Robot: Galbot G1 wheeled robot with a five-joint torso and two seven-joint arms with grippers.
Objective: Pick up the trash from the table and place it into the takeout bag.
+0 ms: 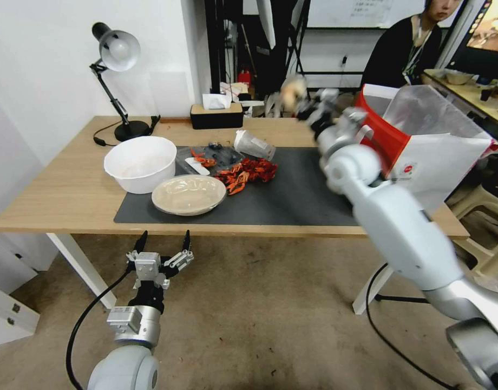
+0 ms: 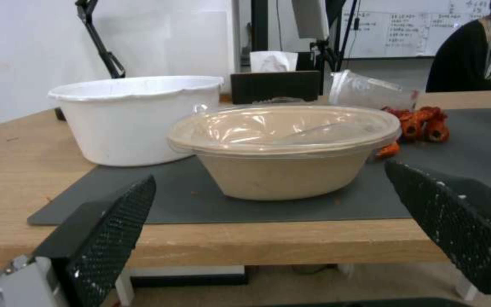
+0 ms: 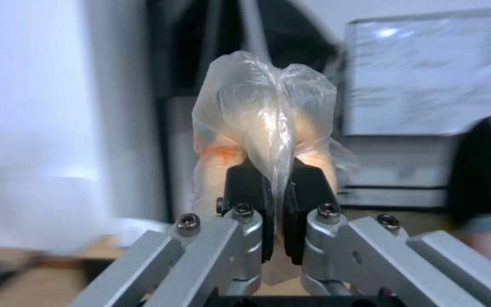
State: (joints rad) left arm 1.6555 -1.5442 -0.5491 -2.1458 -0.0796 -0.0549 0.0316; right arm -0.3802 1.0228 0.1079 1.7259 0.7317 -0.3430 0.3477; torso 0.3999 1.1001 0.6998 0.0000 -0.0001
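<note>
My right gripper (image 1: pixel 299 103) is raised above the table's (image 1: pixel 70 189) far side, left of the takeout bag (image 1: pixel 422 146), and is shut on the wrapped pale bun (image 1: pixel 291 89). Up close, the bun (image 3: pixel 262 119) stands in clear film pinched between the shut fingers of the right gripper (image 3: pixel 278 179). On the dark mat lie the shallow beige bowl (image 1: pixel 188 194), red crayfish shells (image 1: pixel 249 170) and a tipped clear plastic cup (image 1: pixel 253 144). My left gripper (image 1: pixel 163 241) is held open in front of the table's front edge, facing the beige bowl (image 2: pixel 285 170).
A deep white bowl (image 1: pixel 139 162) stands left of the beige one. A black desk lamp (image 1: pixel 116 54) and a black tissue box (image 1: pixel 216 114) sit along the far edge. A person sits behind the bag. Bare wood lies at the table's left end.
</note>
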